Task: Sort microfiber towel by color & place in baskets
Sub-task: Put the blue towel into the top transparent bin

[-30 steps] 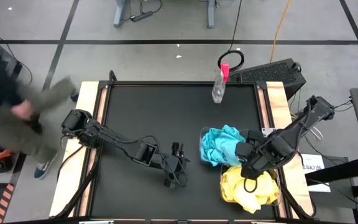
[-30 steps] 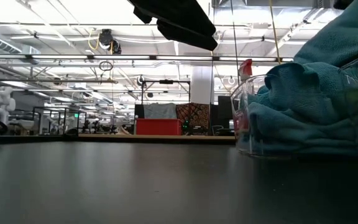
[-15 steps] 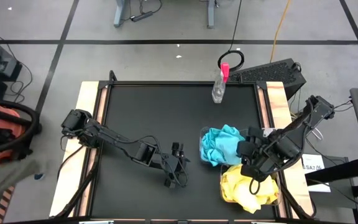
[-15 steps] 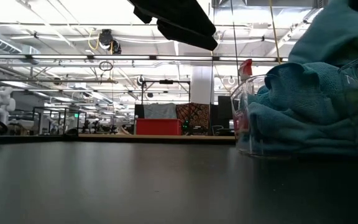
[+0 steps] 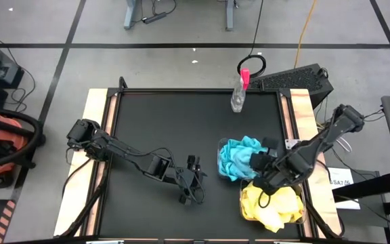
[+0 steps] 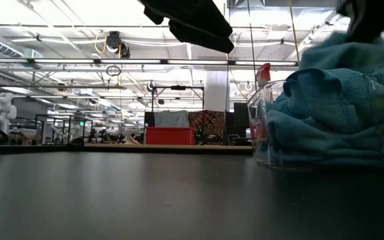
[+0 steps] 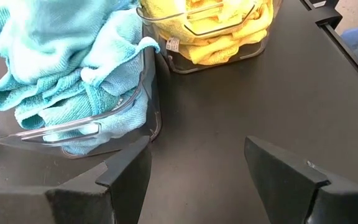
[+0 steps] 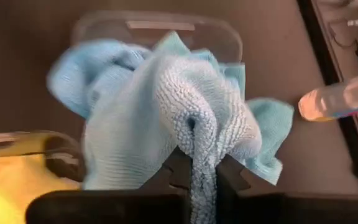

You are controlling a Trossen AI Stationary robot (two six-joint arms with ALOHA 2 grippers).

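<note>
Right wrist view: the right claw [image 8: 194,177], still shut on a fold of the blue towel [image 8: 166,112] it held up a moment ago, has now lowered it onto the clear basket [image 8: 160,28] directly beneath it, probably to tuck it in; the left claw [image 5: 193,183] waits open.

in the low view the blue towels [image 6: 325,120] and their basket [image 6: 262,127] run off the right edge, and the spray bottle [image 6: 263,73] shows only its pink top behind them. a dark blurred shape at the top right corner cannot be told apart. in the right wrist view the yellow towels [image 8: 11,180] are blurred and cut by the edge, and the bottle [image 8: 340,99] is smeared. in the left wrist view both baskets are cut off at the top.
</note>
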